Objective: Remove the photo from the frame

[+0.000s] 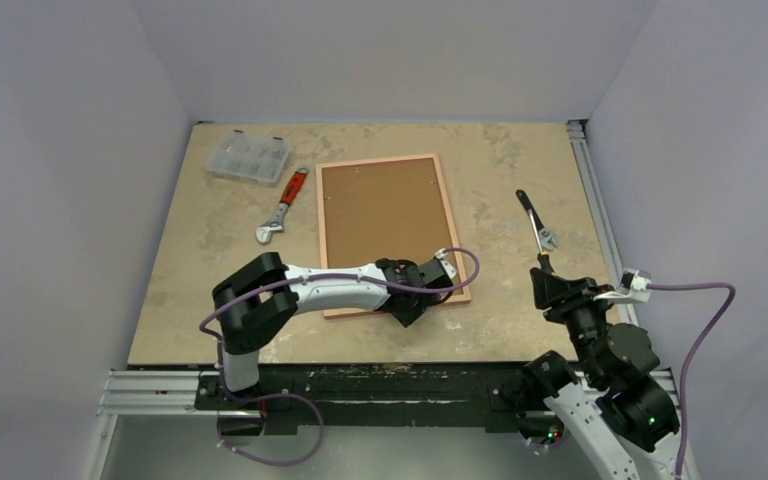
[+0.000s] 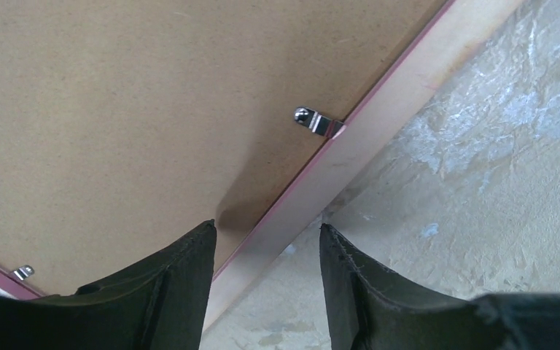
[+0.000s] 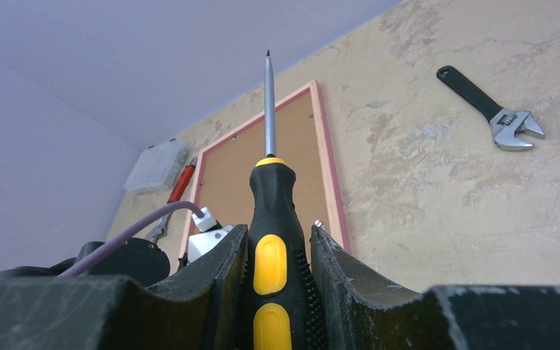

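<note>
A: Where does the frame lie?
B: Back side up at the middle of the table. The left gripper stands open astride its near right rim, beside a clip.
A: And the right gripper?
B: Closed on a screwdriver, near the table's right edge. Likely risk: the tip slips off a clip and gouges the backing, or shoves the unclamped frame

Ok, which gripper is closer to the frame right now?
Left. The left gripper is over the frame at its near right corner, fingers apart above the rim. The right gripper sits off to the frame's right, apart from it, holding a screwdriver.
</note>
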Controlling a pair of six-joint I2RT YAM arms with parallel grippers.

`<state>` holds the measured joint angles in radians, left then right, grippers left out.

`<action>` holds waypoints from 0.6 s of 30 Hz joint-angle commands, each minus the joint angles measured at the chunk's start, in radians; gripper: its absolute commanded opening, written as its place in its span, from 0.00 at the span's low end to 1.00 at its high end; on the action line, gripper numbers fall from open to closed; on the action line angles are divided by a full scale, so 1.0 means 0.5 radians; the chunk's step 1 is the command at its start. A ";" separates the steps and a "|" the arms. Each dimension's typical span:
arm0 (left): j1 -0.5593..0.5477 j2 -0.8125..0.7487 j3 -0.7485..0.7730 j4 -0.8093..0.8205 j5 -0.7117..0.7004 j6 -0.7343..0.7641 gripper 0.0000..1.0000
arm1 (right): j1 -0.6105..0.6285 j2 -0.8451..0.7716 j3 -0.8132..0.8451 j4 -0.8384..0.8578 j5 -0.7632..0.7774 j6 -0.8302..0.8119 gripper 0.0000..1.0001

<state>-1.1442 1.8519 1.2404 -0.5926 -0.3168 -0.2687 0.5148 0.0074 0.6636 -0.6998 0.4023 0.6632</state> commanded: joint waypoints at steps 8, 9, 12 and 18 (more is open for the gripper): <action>-0.051 0.147 0.043 0.033 0.118 -0.091 0.17 | 0.001 -0.121 0.025 0.070 0.050 0.015 0.00; -0.061 0.153 0.051 0.032 0.152 -0.105 0.15 | 0.000 -0.122 0.023 0.071 0.052 0.015 0.00; -0.080 0.165 0.083 0.055 0.290 -0.180 0.07 | 0.000 -0.125 0.025 0.069 0.064 0.017 0.00; -0.078 0.333 0.306 0.138 0.719 -0.404 0.01 | 0.000 -0.116 0.101 0.001 0.160 0.042 0.00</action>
<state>-1.1721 1.9167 1.3201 -0.6083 -0.2413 -0.2943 0.5148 0.0074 0.6636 -0.7006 0.4206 0.6647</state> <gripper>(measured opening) 0.246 0.316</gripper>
